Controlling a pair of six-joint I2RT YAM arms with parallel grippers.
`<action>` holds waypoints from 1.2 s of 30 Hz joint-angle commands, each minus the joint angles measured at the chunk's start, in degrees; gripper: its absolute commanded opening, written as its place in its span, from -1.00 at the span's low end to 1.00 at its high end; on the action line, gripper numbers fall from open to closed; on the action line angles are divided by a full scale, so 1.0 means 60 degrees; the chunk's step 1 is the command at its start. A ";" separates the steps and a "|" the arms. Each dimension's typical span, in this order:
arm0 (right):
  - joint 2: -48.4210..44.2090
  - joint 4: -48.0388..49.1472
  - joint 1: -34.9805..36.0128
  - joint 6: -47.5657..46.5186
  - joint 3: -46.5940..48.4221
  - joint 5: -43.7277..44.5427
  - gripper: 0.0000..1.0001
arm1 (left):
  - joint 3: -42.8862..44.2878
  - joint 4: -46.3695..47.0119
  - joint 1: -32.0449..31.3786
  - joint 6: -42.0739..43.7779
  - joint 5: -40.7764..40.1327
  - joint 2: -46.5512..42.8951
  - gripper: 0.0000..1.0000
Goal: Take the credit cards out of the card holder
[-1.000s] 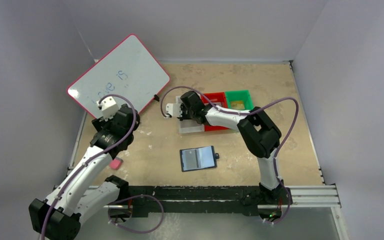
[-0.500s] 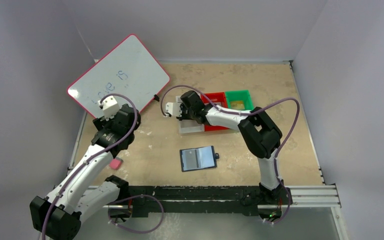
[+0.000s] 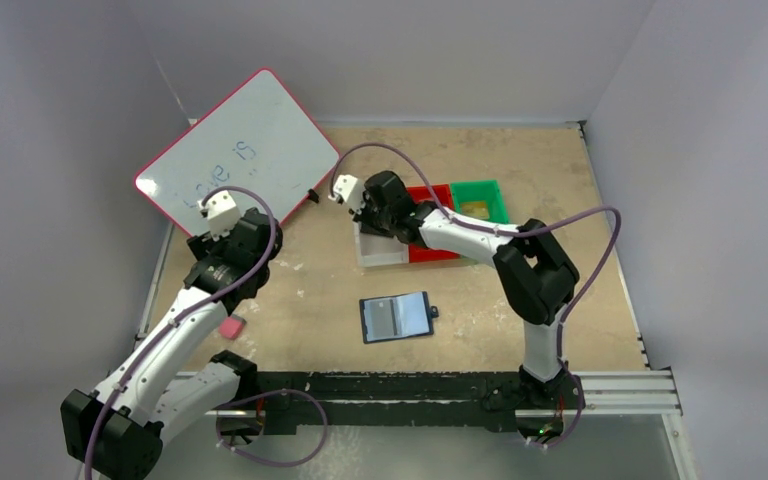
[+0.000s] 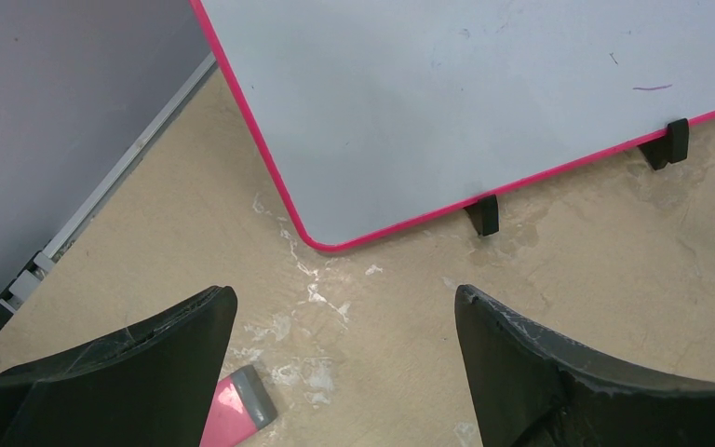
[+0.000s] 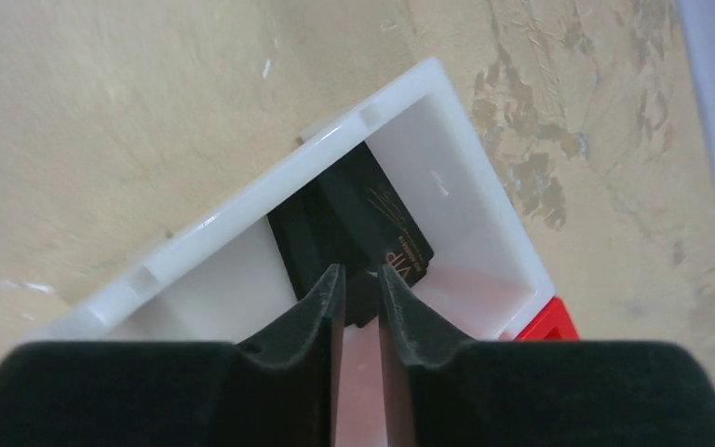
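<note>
The card holder (image 3: 396,316) lies open on the table in front of the arms, light blue inside, tab to the right. A black card (image 5: 372,228) with gold print lies inside the white bin (image 5: 484,196), leaning on its far wall. My right gripper (image 5: 361,272) hangs just above that card with its jaws a narrow gap apart and nothing between them; in the top view it (image 3: 368,215) sits over the white bin's (image 3: 381,254) far end. A gold-tan card (image 3: 476,208) lies in the green bin (image 3: 480,188). My left gripper (image 4: 344,307) is wide open and empty over bare table.
A pink-framed whiteboard (image 3: 235,160) leans at the back left, its corner (image 4: 317,237) just ahead of my left fingers. A pink eraser (image 4: 233,414) lies by the left finger, also in the top view (image 3: 231,327). A red bin (image 3: 430,254) sits between the white and green bins.
My right gripper has risen and moved back over the white bin, uncovering more of it. The left arm and the card holder have not moved.
</note>
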 commanded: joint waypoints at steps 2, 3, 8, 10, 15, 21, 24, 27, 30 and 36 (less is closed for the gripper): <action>-0.0547 -0.0289 -0.0029 0.4750 0.0870 0.0015 -0.66 | 0.0396 0.0070 0.0061 0.0012 -0.0072 0.0008 0.75; -0.0416 -0.0736 -0.0032 0.5530 0.1102 -0.0045 -0.69 | 0.0400 0.0074 0.0052 0.0019 -0.0063 0.0011 0.75; 0.0286 -0.2329 0.0023 0.7742 0.1748 -0.0732 -1.00 | 0.0414 0.0071 0.0060 0.0033 -0.0027 0.0100 0.75; 0.0089 -0.1917 0.0083 0.8248 0.1272 -0.0808 -1.00 | 0.0427 0.0064 0.0059 0.0044 -0.0023 0.0126 0.75; 0.0144 -0.2019 0.0114 0.8615 0.1016 -0.0961 -1.00 | 0.0430 0.0054 0.0061 0.0040 -0.0042 0.0149 0.75; 0.0595 -0.2550 0.0132 0.8834 0.1274 -0.0419 -1.00 | 0.0441 0.0026 0.0061 0.0033 -0.0050 0.0195 0.75; 0.0770 -0.2600 0.0132 0.9000 0.1300 -0.0360 -1.00 | 0.0443 0.0026 0.0054 0.0036 -0.0050 0.0195 0.75; 0.0925 -0.2619 0.0132 0.9082 0.1320 -0.0239 -1.00 | 0.0435 0.0012 0.0061 0.0033 -0.0064 0.0193 0.75; 0.1083 -0.2803 0.0131 0.9312 0.1307 -0.0156 -1.00 | 0.0436 0.0026 0.0061 0.0034 -0.0064 0.0211 0.75; 0.1373 -0.2886 0.0132 0.9356 0.1425 0.0880 -1.00 | 0.0433 0.0033 0.0061 0.0033 -0.0057 0.0254 0.75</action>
